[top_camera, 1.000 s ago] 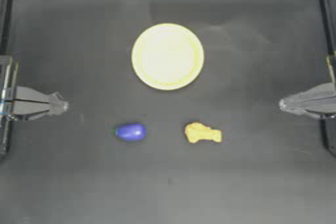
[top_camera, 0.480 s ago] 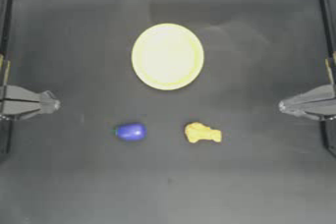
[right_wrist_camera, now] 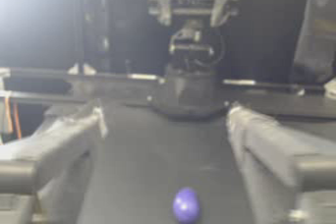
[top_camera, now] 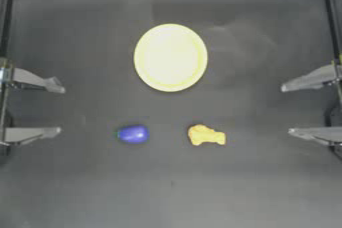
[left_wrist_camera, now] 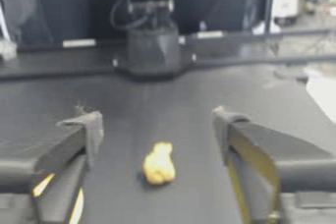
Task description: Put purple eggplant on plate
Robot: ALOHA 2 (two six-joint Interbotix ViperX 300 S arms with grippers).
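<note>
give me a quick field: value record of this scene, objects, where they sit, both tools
plate: plate, table centre, far half, nothing on it
purple eggplant: purple eggplant, on the table, nearer the left side, apart from the plate
yellow lumpy object: yellow lumpy object, on the table beside the eggplant, not touching it
left tool: left tool, at the left edge, jaws wide open, holding nothing
right tool: right tool, at the right edge, jaws wide open, holding nothing
task state: eggplant not yet on plate
</note>
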